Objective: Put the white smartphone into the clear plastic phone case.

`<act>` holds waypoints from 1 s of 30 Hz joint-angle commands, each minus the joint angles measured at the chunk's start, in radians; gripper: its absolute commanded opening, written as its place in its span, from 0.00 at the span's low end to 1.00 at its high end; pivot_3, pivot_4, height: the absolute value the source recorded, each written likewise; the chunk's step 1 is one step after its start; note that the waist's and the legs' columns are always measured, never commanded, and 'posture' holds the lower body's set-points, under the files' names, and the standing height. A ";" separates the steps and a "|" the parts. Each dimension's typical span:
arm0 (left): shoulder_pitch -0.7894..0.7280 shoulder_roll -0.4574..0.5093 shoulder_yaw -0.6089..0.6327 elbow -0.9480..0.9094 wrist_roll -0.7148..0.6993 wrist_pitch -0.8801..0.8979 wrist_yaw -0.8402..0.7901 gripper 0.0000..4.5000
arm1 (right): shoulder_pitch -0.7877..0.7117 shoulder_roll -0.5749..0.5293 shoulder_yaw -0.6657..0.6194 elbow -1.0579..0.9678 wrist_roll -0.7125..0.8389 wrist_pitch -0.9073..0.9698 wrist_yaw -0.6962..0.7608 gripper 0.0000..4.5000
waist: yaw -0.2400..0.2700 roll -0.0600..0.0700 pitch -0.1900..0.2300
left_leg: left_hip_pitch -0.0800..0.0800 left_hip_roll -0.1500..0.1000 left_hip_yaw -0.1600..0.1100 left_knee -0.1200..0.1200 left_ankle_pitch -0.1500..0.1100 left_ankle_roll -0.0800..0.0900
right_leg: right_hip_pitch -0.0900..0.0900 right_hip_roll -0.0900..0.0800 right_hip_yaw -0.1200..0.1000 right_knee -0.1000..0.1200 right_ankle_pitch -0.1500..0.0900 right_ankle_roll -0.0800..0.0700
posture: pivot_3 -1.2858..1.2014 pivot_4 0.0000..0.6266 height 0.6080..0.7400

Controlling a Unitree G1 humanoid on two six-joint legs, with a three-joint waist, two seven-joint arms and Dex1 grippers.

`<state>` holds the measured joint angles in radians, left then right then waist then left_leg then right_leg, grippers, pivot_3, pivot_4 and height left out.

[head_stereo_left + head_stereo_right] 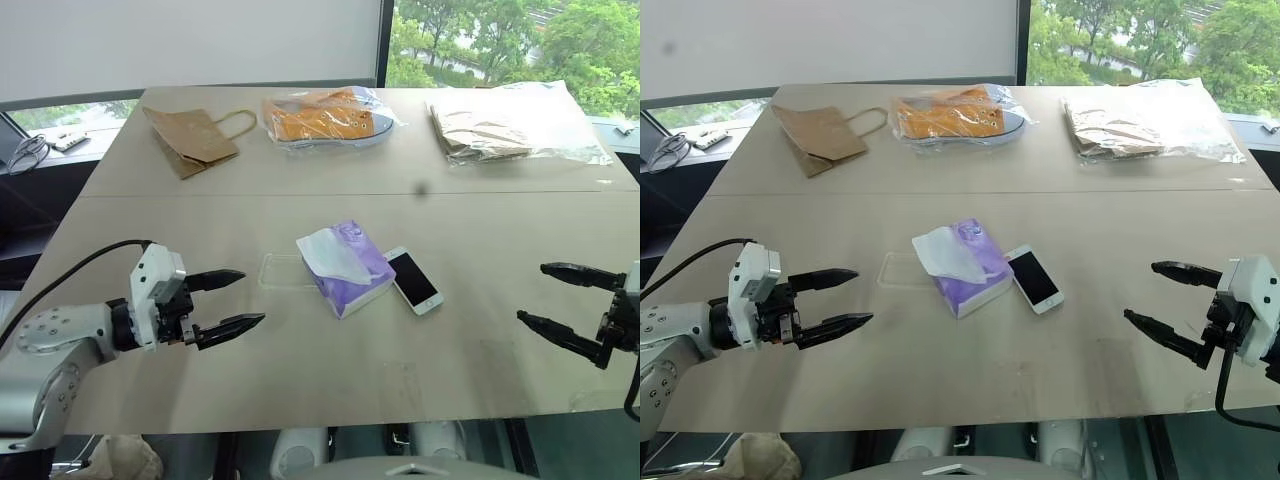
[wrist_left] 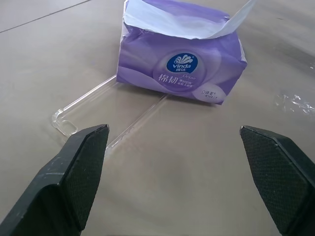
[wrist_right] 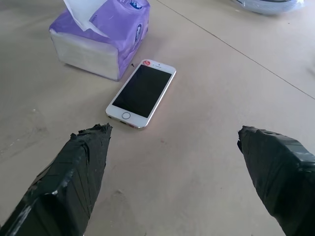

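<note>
White smartphone, one only, lay flat and screen up on the beige worktop, just beside the right side of a single purple tissue pack; whether the two touched could not be made out. One clear plastic phone case lay on the opposite side of that pack, open side up; it showed only as a faint glossy outline from the head views and far more plainly in the left wrist view, where its far end ran up against or under the pack. Two grippers hung over the near part of the worktop, well apart from the phone and case: the left gripper with its fingers spread wide and holding nothing, the right gripper likewise spread and empty, its wrist cut off by the frame edge. Along the far edge lay three more things: one brown paper bag with handles, one crinkly clear bag of orange goods and one clear bag of brown goods, their contents hard to identify.
</note>
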<state>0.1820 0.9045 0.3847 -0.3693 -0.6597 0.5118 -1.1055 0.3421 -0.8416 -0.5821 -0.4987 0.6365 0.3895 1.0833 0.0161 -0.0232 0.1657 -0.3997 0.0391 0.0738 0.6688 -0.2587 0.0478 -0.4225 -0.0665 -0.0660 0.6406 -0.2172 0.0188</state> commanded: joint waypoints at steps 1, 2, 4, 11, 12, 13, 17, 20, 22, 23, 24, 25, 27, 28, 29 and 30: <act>-0.094 0.005 -0.014 -0.014 -0.013 0.010 0.035 0.99 | -0.040 -0.033 -0.027 -0.068 0.070 0.043 -0.020 1.00 | 0.000 0.000 0.000 | 0.000 0.000 0.000 0.000 0.000 0.000 | 0.000 0.000 0.000 0.000 0.000 0.000 | 0.52 0.24 1.00; -0.160 -0.003 -0.043 -0.029 0.001 0.009 0.071 0.99 | -0.070 -0.051 -0.021 -0.100 0.106 0.071 -0.036 1.00 | 0.003 0.001 0.001 | 0.000 0.000 0.000 0.000 0.000 0.000 | 0.000 0.000 0.000 0.000 0.000 0.000 | 0.52 0.24 1.00; -0.275 -0.017 -0.084 -0.047 -0.015 0.071 0.147 0.99 | -0.120 -0.079 -0.021 -0.145 0.184 0.127 -0.064 1.00 | 0.008 0.003 0.003 | 0.000 0.000 -0.001 0.001 0.000 0.000 | 0.001 0.000 -0.001 0.001 0.000 0.000 | 0.52 0.24 1.00; -0.538 0.018 -0.240 -0.032 -0.067 0.344 0.222 0.99 | -0.214 -0.152 -0.008 -0.226 0.351 0.239 -0.109 1.00 | 0.003 0.001 0.002 | 0.002 -0.001 -0.001 0.001 0.000 0.000 | 0.004 0.005 0.000 0.000 0.001 0.003 | 0.52 0.24 1.00; -0.584 0.008 -0.261 -0.004 -0.078 0.380 0.224 0.99 | -0.212 -0.158 0.000 -0.231 0.345 0.238 -0.099 1.00 | 0.003 0.000 0.002 | 0.001 -0.001 -0.001 0.001 0.000 0.001 | 0.004 0.005 0.000 0.000 0.002 0.004 | 0.52 0.24 1.00; -0.629 0.003 -0.295 0.033 -0.061 0.406 0.229 0.99 | -0.209 -0.160 0.005 -0.235 0.341 0.239 -0.094 1.00 | 0.005 0.000 0.003 | 0.001 -0.001 -0.001 0.001 0.000 0.001 | 0.004 0.006 0.000 -0.001 0.002 0.005 | 0.52 0.24 1.00; -0.742 0.001 -0.413 0.164 0.004 0.432 0.175 0.99 | -0.176 -0.152 0.010 -0.253 0.301 0.216 -0.070 1.00 | 0.004 -0.001 0.003 | 0.000 -0.002 -0.002 0.001 0.000 0.001 | 0.004 0.006 -0.001 -0.001 0.001 0.007 | 0.52 0.24 1.00; -0.793 0.006 -0.507 0.226 0.053 0.408 0.093 0.99 | -0.143 -0.136 -0.005 -0.257 0.286 0.201 -0.056 1.00 | 0.001 -0.002 0.003 | 0.000 -0.002 -0.001 0.001 -0.001 0.001 | 0.004 0.006 0.000 -0.001 0.001 0.007 | 0.52 0.24 1.00; -0.826 -0.018 -0.572 0.285 0.100 0.367 0.048 0.99 | -0.114 -0.121 -0.018 -0.261 0.273 0.192 -0.053 1.00 | 0.001 -0.002 0.004 | 0.000 -0.002 -0.001 0.001 -0.001 0.001 | 0.004 0.006 0.000 -0.001 0.001 0.007 | 0.52 0.24 1.00; -0.841 -0.032 -0.599 0.317 0.125 0.347 0.031 0.99 | -0.100 -0.114 -0.024 -0.263 0.268 0.187 -0.051 1.00 | 0.002 -0.002 0.004 | 0.001 -0.002 -0.001 0.001 -0.001 0.001 | 0.004 0.006 0.000 -0.001 0.001 0.007 | 0.52 0.24 1.00; -0.854 -0.047 -0.627 0.348 0.152 0.321 0.013 0.99 | -0.084 -0.106 -0.029 -0.268 0.260 0.180 -0.047 1.00 | 0.003 -0.002 0.004 | 0.001 -0.002 -0.001 0.001 -0.001 0.001 | 0.004 0.006 0.000 -0.001 0.001 0.007 | 0.52 0.24 1.00; -0.865 -0.060 -0.650 0.373 0.175 0.300 -0.005 0.99 | -0.070 -0.099 -0.035 -0.272 0.255 0.173 -0.045 1.00 | 0.006 -0.002 0.004 | 0.001 -0.002 -0.001 0.001 -0.001 0.001 | 0.004 0.006 0.000 -0.001 0.001 0.007 | 0.52 0.24 1.00; -0.880 -0.089 -0.691 0.425 0.221 0.256 -0.037 0.94 | -0.046 -0.083 -0.042 -0.279 0.240 0.156 -0.042 1.00 | 0.006 -0.002 0.004 | 0.000 -0.002 -0.002 0.002 -0.001 0.001 | 0.004 0.006 -0.001 0.000 0.001 0.007 | 0.52 0.24 1.00; -0.884 -0.103 -0.711 0.452 0.250 0.224 -0.045 0.88 | -0.035 -0.076 -0.043 -0.282 0.229 0.146 -0.042 1.00 | 0.006 -0.002 0.004 | 0.001 -0.002 -0.002 0.002 -0.001 0.002 | 0.004 0.006 0.000 0.000 0.001 0.007 | 0.52 0.24 1.00; -0.887 -0.119 -0.726 0.476 0.271 0.205 -0.053 0.82 | -0.017 -0.068 -0.046 -0.288 0.213 0.139 -0.045 1.00 | 0.006 -0.002 0.004 | 0.001 -0.002 -0.002 0.002 -0.001 0.002 | 0.004 0.006 0.000 0.000 0.001 0.007 | 0.52 0.24 1.00; -0.887 -0.130 -0.733 0.488 0.282 0.192 -0.063 0.72 | -0.001 -0.061 -0.051 -0.296 0.205 0.136 -0.048 1.00 | 0.006 -0.002 0.004 | 0.000 -0.002 -0.002 0.002 -0.001 0.002 | 0.004 0.006 0.000 0.000 0.001 0.007 | 0.52 0.24 1.00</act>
<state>-0.6950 0.7766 -0.3309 0.1035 -0.4118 0.7380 -1.1516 0.3324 -0.9093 -0.5977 -0.7623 0.8536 0.5506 1.0351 0.0221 -0.0255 0.1694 -0.3992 0.0372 0.0723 0.6706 -0.2593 0.0493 -0.4181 -0.0607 -0.0662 0.6405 -0.2164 0.0259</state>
